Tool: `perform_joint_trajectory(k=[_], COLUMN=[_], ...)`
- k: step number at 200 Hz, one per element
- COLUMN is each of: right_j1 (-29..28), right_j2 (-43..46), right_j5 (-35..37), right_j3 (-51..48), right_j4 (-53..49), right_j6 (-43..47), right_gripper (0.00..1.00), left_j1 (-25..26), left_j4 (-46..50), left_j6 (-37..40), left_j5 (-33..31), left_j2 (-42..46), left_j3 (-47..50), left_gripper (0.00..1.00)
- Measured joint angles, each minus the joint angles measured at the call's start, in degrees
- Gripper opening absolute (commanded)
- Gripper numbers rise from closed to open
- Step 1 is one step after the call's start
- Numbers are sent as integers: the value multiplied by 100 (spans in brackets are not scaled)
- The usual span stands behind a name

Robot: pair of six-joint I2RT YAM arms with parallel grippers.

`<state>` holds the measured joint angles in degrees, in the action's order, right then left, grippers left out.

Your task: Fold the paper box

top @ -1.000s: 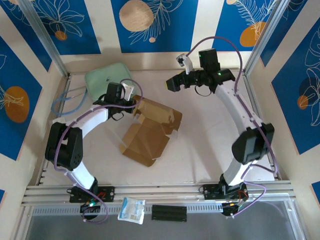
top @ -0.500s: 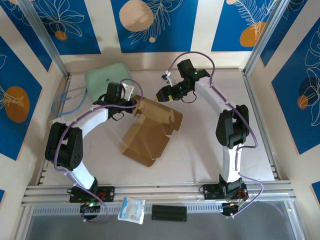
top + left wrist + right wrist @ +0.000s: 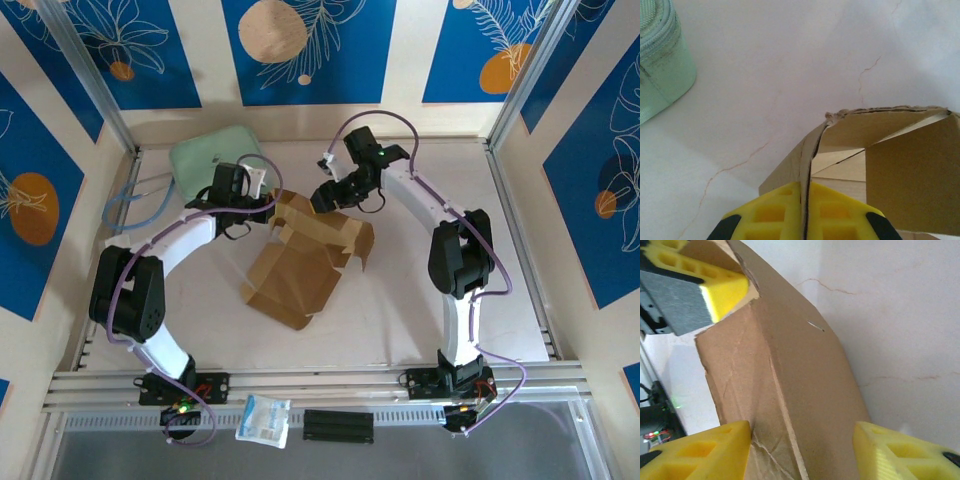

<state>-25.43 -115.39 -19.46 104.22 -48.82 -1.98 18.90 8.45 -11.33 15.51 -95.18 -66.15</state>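
Observation:
The paper box [image 3: 300, 265] is a brown cardboard sheet lying mid-table with its far flaps lifted. My left gripper [image 3: 268, 207] is shut on the far-left flap's edge; in the left wrist view the thin cardboard [image 3: 900, 165] runs straight between the closed yellow fingers of the left gripper [image 3: 805, 210]. My right gripper [image 3: 322, 197] has come down on the box's far corner. In the right wrist view the right gripper [image 3: 800, 450] stands open astride a creased raised panel [image 3: 790, 380], its left finger touching the cardboard. The left gripper's fingers [image 3: 722, 290] show beyond the panel.
A mint-green pouch [image 3: 210, 155] lies at the far left, just behind the left gripper, and shows as a corner [image 3: 660, 65] in the left wrist view. A blue cable loop [image 3: 130, 205] sits left of it. A white packet [image 3: 265, 420] and a black part [image 3: 338, 425] rest on the front rail.
The right arm has swung left and down from the far right onto the box's far corner, its jaws narrowing. The box's right flaps have shifted slightly. The left gripper has kept its hold.

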Motion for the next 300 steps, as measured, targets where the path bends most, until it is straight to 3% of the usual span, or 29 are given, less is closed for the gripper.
perform_joint_trajectory(k=[50,137,190,211,262,300], right_j1=[-146,-162,-249,-271,-275,-269], right_j2=[0,7,33,66,76,133], right_j5=[520,804,903,857,686,590], right_j3=[-13,-221,-332,-376,-376,-374], right_j4=[118,439,474,444,284,144], right_j6=[-4,-63,46,66,92,120], right_gripper=[55,53,52,53,61,75], left_j1=[74,356,424,439,490,520], left_j4=[210,308,-710,-1180,-1718,-1631], left_j6=[-437,-1554,-2153,-2280,-2332,-2264], left_j5=[-61,-201,-66,59,275,245], left_j2=[98,203,503,529,553,555], left_j3=[-109,181,1032,1314,1720,1679], left_gripper=[0,0,0,5,7,7])
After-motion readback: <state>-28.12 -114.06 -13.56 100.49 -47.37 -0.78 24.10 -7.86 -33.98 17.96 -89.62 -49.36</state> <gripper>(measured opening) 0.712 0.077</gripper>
